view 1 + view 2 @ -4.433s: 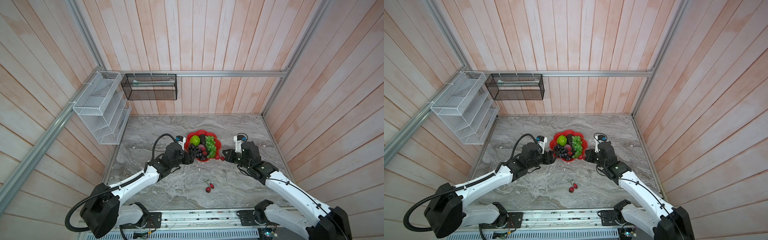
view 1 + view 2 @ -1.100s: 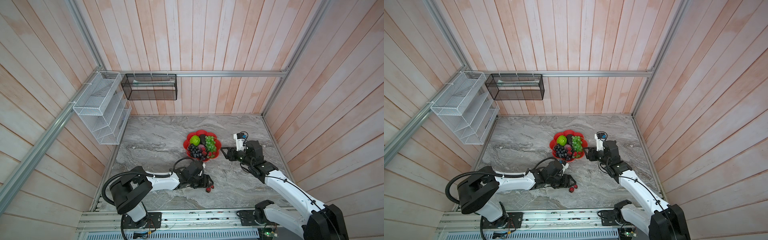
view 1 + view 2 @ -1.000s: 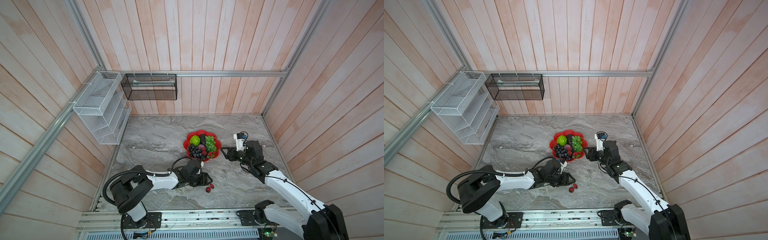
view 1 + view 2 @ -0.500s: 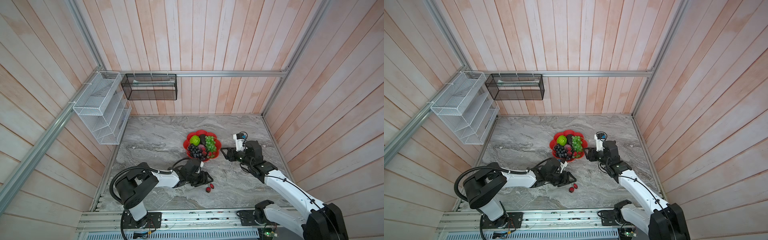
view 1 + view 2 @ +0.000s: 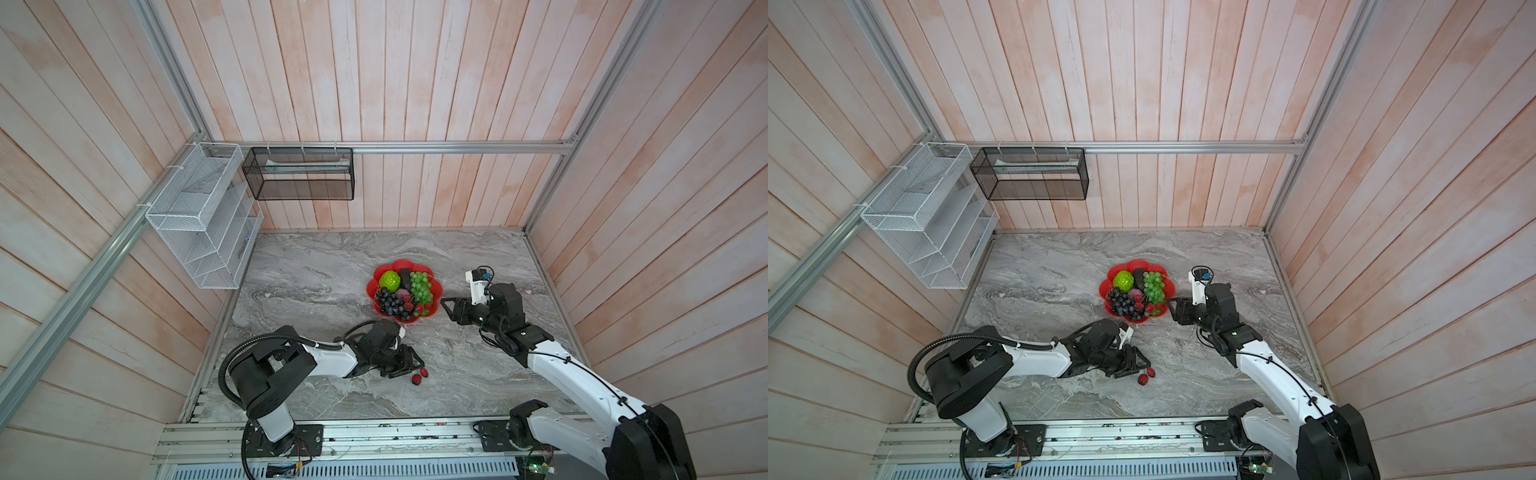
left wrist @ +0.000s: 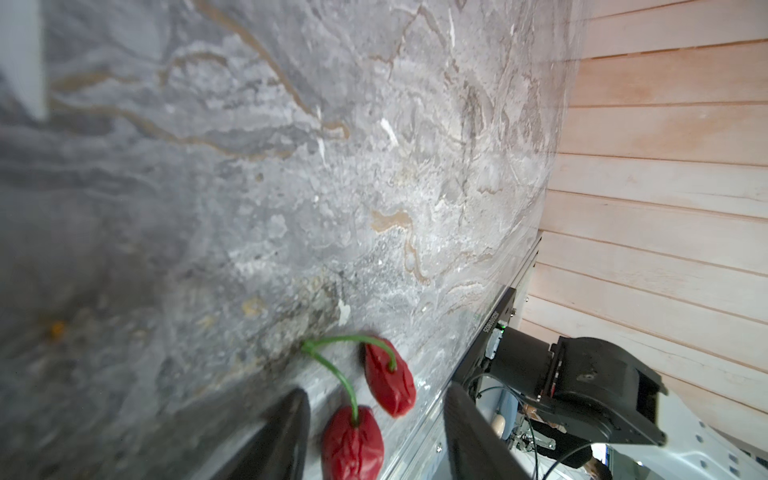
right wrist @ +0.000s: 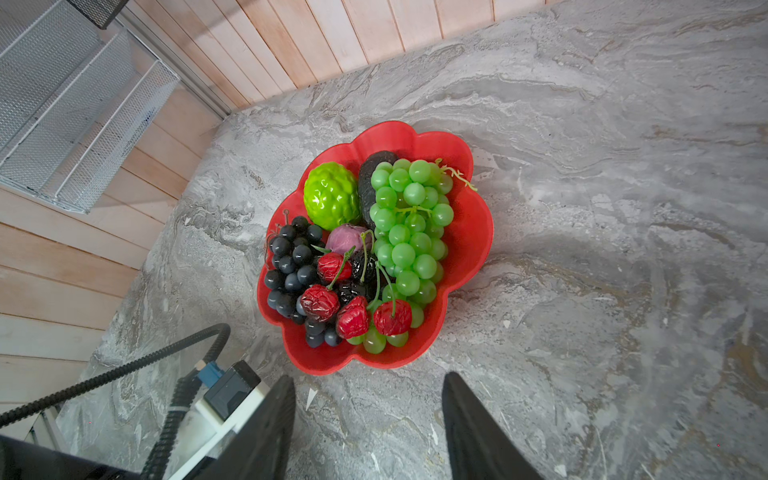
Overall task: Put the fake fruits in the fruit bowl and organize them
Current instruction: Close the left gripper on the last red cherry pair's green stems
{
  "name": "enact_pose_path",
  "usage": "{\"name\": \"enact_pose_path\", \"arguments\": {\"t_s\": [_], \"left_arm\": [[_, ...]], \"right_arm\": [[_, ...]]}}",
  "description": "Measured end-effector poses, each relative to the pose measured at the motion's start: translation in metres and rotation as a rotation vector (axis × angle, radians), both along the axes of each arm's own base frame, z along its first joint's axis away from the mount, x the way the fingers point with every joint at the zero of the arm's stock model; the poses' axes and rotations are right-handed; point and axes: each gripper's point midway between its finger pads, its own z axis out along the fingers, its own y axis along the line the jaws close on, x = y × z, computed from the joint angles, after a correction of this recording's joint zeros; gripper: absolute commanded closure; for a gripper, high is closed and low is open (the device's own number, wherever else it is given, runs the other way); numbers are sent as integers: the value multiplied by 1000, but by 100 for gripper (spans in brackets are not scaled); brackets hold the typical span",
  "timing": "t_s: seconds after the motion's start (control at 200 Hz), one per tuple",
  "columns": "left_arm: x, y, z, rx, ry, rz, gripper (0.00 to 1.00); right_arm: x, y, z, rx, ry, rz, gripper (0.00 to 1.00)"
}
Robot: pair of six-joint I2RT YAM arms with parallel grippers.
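**Last loose fruit.** A pair of red stemmed fruits (image 6: 390, 376), joined by a forked green stem (image 6: 309, 345), lies on the marble table (image 5: 316, 266). It is well apart from the fruit bowl (image 7: 473, 249), on the side of the bowl that faces the robot.

**Left gripper** (image 5: 409, 366). It lies low over the pair with its jaws spread. The nearer fruit sits between them with a gap on each side, so nothing is pinched yet.

**Step in hand, as I judge it: grasping this pair.**
- The jaws should close on the fruit's body rather than the thin stem, and gently, so it does not squirt out sideways.
- The lift should be high enough for the dangling twin to clear the bowl's petalled rim.
- The bare red strip beside the green grape bunch (image 7: 409, 232) looks the likeliest landing spot.

**Right gripper** (image 7: 368, 382). It hovers just beside the bowl's rim, jaws spread and empty. It seems best kept out of the left arm's path.

**Views compared.**
- Only the left wrist view shows the stem and the gaps beside the fruit. In both top views the pair is two red specks at the fingertips.
- Only the top views show the pair and the bowl together.
- Only the right wrist view resolves the bowl's load:
  - dark purple grape bunch (image 7: 293, 266)
  - bumpy lime-green ball (image 7: 331, 195)
  - black rough oval (image 7: 368, 174)
  - purple-pink ball (image 7: 345, 239)
  - black berries (image 7: 361, 266)
  - further red stemmed fruits (image 7: 353, 316)
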Motion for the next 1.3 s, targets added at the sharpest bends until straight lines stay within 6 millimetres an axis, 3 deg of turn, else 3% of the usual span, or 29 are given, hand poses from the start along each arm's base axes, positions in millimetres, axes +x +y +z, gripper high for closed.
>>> {"name": "enact_pose_path", "arguments": {"t_s": [0.125,0.805,1.005,1.14,1.295], "left_arm": [[6,-7,-1,-26,-6,3,52],[21,-14,-10,-60,-26,29,97],[21,-13,-10,-52,-38,16,100],[20,-12,0,-60,-57,6,100],[20,-11,30,-96,-110,-8,100]], "right_arm": [[0,0,0,-1,0,0,43],[0,-1,-1,-3,3,-3,43],[0,-1,-2,1,9,-7,44],[-1,-1,-5,4,17,-10,44],[-1,-2,-6,2,17,-14,44]]}}
